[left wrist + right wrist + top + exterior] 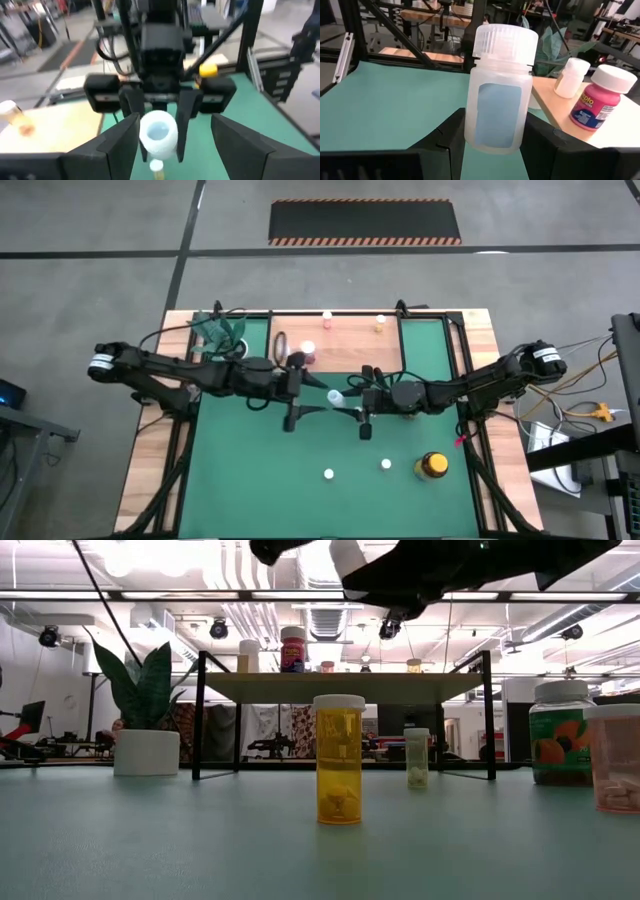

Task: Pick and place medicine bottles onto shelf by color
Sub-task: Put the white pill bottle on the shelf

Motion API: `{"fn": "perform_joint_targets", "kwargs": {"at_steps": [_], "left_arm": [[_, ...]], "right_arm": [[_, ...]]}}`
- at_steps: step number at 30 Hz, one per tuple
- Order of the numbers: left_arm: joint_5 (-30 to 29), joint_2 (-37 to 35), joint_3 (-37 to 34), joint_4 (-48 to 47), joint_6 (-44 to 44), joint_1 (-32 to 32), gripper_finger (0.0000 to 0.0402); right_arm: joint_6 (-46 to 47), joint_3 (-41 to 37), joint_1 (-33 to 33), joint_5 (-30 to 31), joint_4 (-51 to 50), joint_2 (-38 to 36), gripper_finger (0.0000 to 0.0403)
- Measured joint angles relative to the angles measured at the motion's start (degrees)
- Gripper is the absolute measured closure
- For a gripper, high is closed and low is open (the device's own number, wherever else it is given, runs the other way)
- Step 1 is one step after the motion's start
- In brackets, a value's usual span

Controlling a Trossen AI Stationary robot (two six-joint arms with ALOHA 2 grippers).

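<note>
Right pincer [495, 135] pinches a translucent white plastic bottle [499, 90] mid-surface; left pincer [170, 135] spread, facing it. Next, likely: carry toward the light-wood shelf [345, 330] at twelve o'clock.

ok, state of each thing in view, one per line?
right claw: shut on white bottle
white bottle: capped, held above the mat
left claw: open, facing the white bottle, holding nothing
pink bottle: upright on shelf
shelf: carries several bottles
yellow jar: upright on mat
</note>
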Motion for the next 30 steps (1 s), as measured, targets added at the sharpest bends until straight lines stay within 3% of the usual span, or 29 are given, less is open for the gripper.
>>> {"fn": "perform_joint_targets", "kwargs": {"at_steps": [8, 21, 30], "left_arm": [[-4.97, 6.37, 6.44, -6.98, 0.04, 0.00, 0.0173], [-5.78, 8.08, 6.61, -7.17, 0.01, 0.00, 0.0175], [-5.76, 8.44, 6.59, -6.98, 0.07, 0.00, 0.0232]], "right_arm": [[1.13, -0.07, 0.00, 0.08, -1.19, 0.07, 0.0263], [0.95, -0.07, 0.04, -0.09, -1.15, 0.04, 0.0263], [0.86, -0.07, 0.04, -0.09, -1.17, 0.04, 0.0261]]}}
